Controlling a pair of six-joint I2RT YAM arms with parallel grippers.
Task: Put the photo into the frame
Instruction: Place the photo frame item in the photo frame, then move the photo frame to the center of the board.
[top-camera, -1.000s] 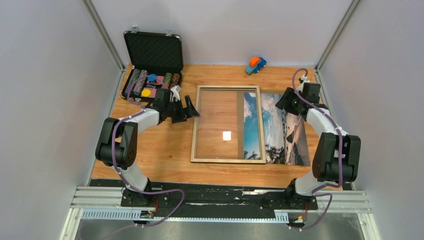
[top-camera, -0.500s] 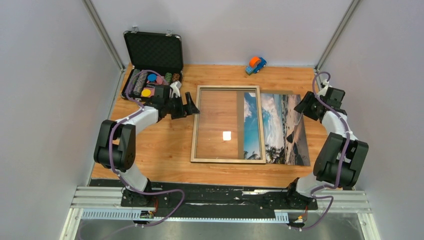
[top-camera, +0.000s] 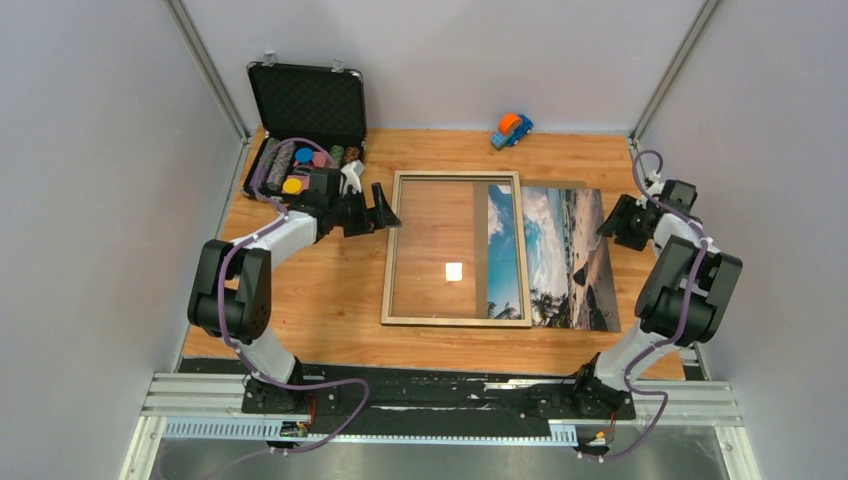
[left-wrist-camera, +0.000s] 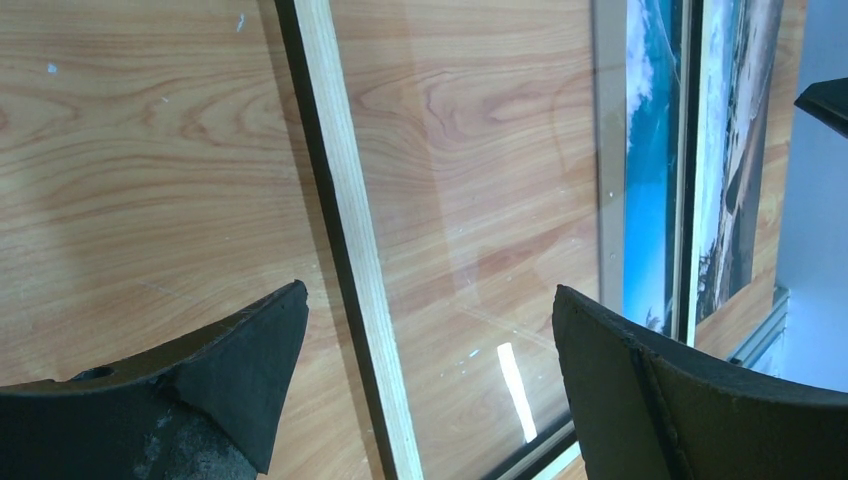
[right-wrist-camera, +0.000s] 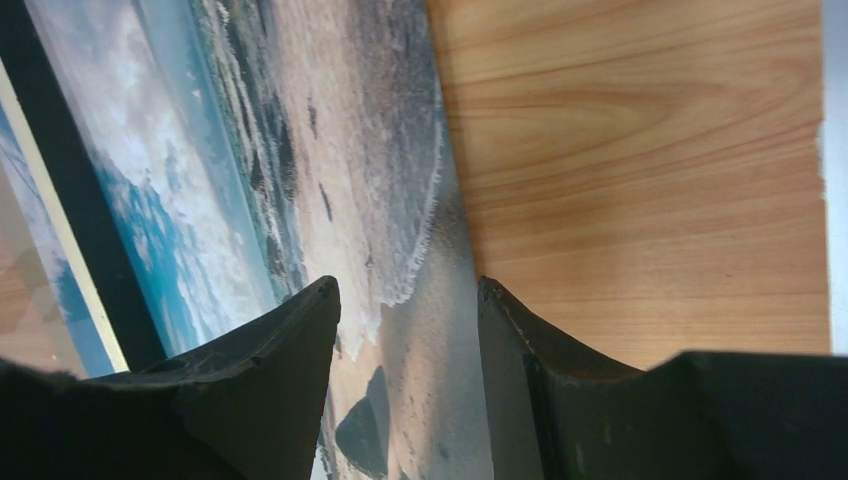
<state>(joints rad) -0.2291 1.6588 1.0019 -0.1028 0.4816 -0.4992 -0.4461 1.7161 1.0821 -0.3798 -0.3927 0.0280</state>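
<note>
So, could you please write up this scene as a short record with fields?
photo: flat on the table, left part under the frame's right side, rest exposed
frame: flat, pale face up, bare table showing through most of the glass
left gripper: jaws open, by the frame's left rail, holding nothing
right gripper: jaws open, at the photo's right edge, holding nothing
other items: open chip case far left, toy car at far edge

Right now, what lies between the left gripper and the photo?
The frame: its pale rail, then its clear pane with table wood showing through. The top external view shows this.
</note>
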